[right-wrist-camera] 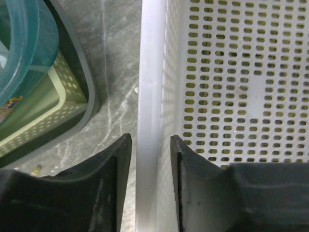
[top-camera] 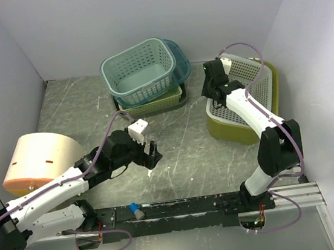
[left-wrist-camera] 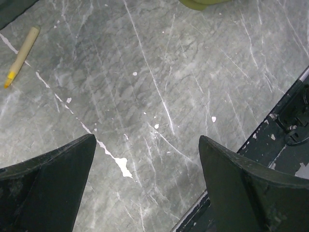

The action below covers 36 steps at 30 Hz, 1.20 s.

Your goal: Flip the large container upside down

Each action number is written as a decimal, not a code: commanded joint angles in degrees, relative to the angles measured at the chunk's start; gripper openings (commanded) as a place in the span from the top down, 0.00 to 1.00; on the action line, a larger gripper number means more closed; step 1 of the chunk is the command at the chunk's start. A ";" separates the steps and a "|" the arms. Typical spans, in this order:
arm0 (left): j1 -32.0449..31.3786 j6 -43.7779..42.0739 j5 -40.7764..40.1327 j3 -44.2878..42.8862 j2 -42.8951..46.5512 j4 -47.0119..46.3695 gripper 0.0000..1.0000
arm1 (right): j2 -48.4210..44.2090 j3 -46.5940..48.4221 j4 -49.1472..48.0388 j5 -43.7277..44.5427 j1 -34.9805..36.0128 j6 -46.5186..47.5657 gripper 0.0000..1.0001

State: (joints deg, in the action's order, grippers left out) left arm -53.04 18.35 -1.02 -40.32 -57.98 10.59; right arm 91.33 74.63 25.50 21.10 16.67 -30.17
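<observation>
White basket (top-camera: 245,69) sits far right, nested in a green tub (top-camera: 229,131), its long axis running away from the bases. Right gripper (right-wrist-camera: 150,140) straddles its left rim, jaws narrow; a firm bite cannot be confirmed. Left gripper (left-wrist-camera: 147,140) gapes wide over the table (left-wrist-camera: 145,72), well apart.

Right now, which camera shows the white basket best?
Top external: nearly the whole white basket shows, sitting in a green basket. Right wrist shows only its rim, side wall and part of its holed floor; left wrist shows none of it.
</observation>
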 commanded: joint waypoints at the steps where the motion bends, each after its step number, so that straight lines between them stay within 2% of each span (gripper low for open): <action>1: -0.31 -0.13 -3.36 -0.20 0.82 -0.51 0.01 | -1.89 1.35 -0.25 0.50 -0.31 0.50 0.56; 5: -0.35 0.26 -4.16 -0.14 0.39 -0.62 0.01 | -2.47 1.48 -0.66 3.19 -0.60 1.68 0.55; 8: -0.32 0.51 -3.48 -1.44 -0.51 -0.19 0.01 | -2.37 1.93 -1.15 3.44 -0.83 2.86 0.84; 11: -0.35 0.44 -3.13 -2.34 -1.48 -0.61 0.01 | -2.06 2.80 -0.51 3.52 -0.89 3.46 1.00; 20: -0.37 0.20 -3.99 -4.85 -4.86 0.15 0.01 | -6.29 4.84 0.90 4.99 -0.93 5.27 1.00; 34: -0.35 1.25 -8.08 -5.10 -1.85 2.66 0.01 | -10.30 4.82 1.46 3.90 -0.93 7.27 1.00; 36: -0.33 3.56 -8.61 -5.28 -1.58 3.00 0.01 | -11.04 4.87 1.13 3.70 -0.89 7.51 1.00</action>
State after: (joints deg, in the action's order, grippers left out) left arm -53.10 19.53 -7.70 -43.38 -60.66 12.56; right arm 81.56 78.32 28.88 25.21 15.68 -23.73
